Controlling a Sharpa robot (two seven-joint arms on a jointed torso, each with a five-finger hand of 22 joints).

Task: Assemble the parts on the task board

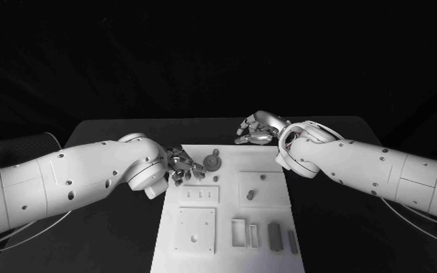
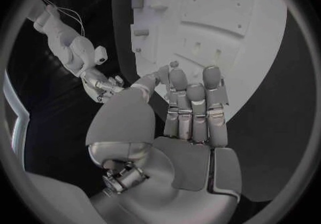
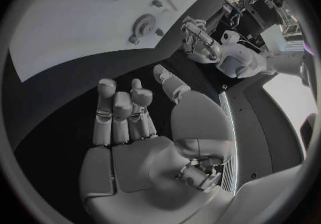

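Bare tabletop (image 1: 109,248) flanks the task board (image 1: 228,222) on both sides. On its far end, a gear-like part (image 1: 212,160) stands beside the left hand (image 1: 185,167).

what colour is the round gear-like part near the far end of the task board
Grey: the round gear-like part stands out against the white task board, clearest in the head view.

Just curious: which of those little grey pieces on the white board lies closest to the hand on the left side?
The small peg between the round, gear-like piece near the board's far edge and the left hand. Most of the other pieces lie nearer the robot.
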